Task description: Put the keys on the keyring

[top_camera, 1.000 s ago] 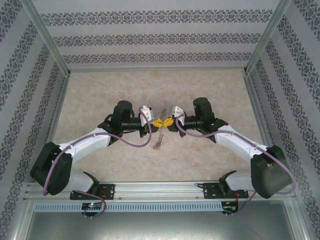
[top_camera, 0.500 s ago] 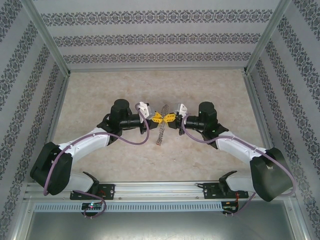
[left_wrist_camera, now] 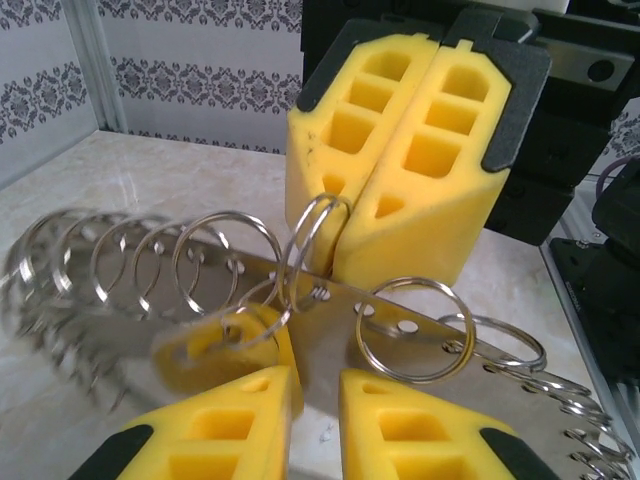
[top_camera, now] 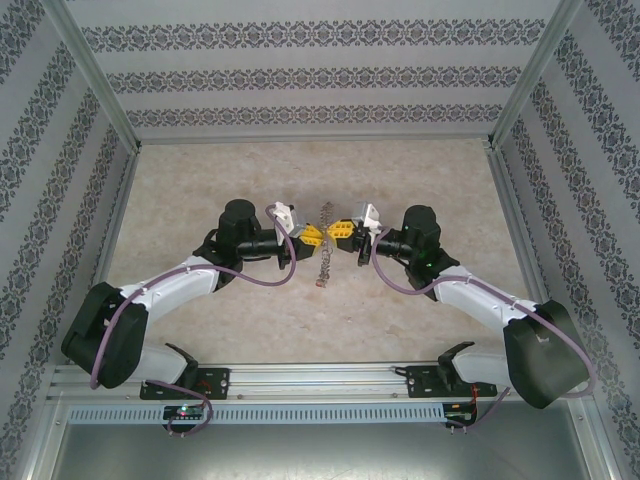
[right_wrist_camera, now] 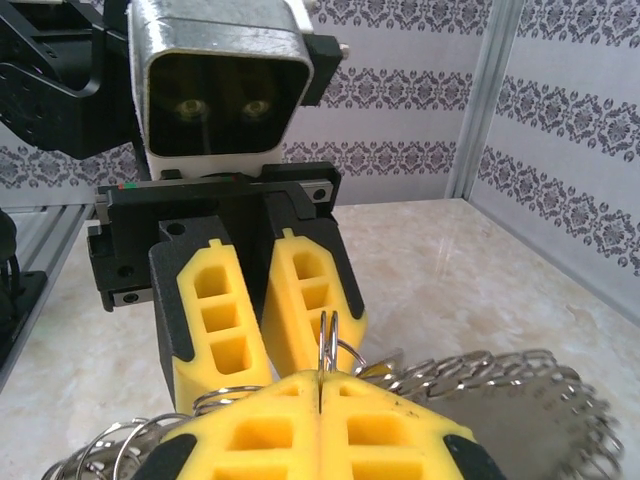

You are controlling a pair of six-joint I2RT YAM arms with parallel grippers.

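Where the two arms meet over the middle of the table point(top_camera: 200, 170), the top view has the left gripper point(top_camera: 312, 235) and the right gripper point(top_camera: 340, 230) facing tip to tip. The keyring point(top_camera: 322, 262) runs between them as a thin silver line toward the near edge.

In the left wrist view the right gripper point(left_wrist_camera: 338, 245) is pressed closed on one small split ring point(left_wrist_camera: 298, 245) of the keyring, whose holed metal strip and many loops spread across below it. The left gripper's own fingers point(left_wrist_camera: 240, 420) stand slightly apart. A blurred yellow-headed key point(left_wrist_camera: 215, 350) sits just above the left-hand finger, and I cannot tell whether it is gripped.

In the right wrist view the closed fingers pinch that split ring upright, just in front of the left gripper's narrowly parted tips, with the loops fanned out to either side.
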